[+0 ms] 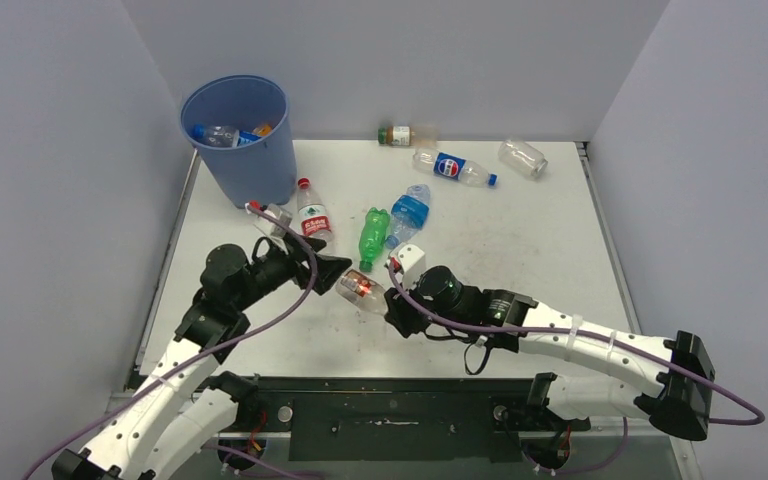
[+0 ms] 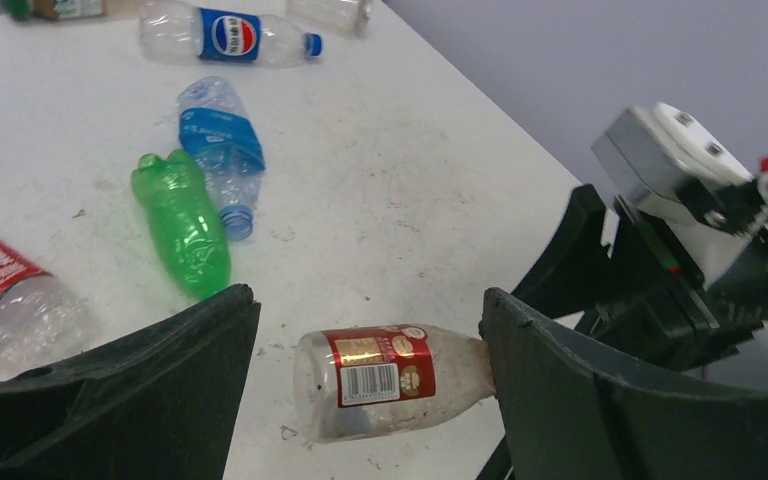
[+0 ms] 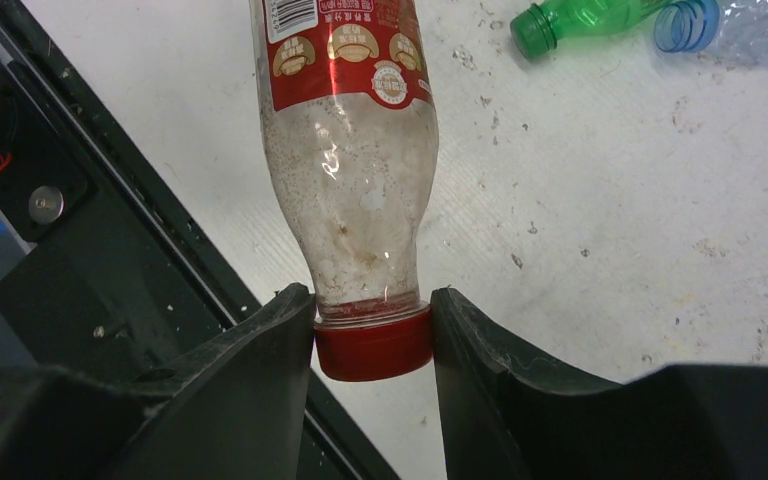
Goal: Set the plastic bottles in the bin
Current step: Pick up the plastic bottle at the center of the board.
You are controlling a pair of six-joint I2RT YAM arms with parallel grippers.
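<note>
1. The right wrist view shows the grip. The right gripper (image 3: 372, 312) has its jaws clamped on the red cap (image 3: 373, 352) of the red-labelled bottle (image 3: 345, 150), whose clear body is filmed with whitish residue.
2. The left wrist view shows the left gripper (image 2: 368, 310) with its jaws wide apart and that bottle's base end in the gap between them.
3. Only the top view takes in the bin (image 1: 250, 165), which stands at the table's far left corner with a few bottles inside (image 1: 222, 134). The gripped bottle is near the front centre, well apart from the bin.
4. On the white, scuffed table (image 1: 540, 260) a green bottle (image 1: 373, 236) and a blue-tinted bottle (image 1: 410, 212) lie side by side. A Pepsi bottle (image 1: 452, 167) lies farther back.
5. Plain grey walls (image 1: 410, 60) close in three sides.
</note>
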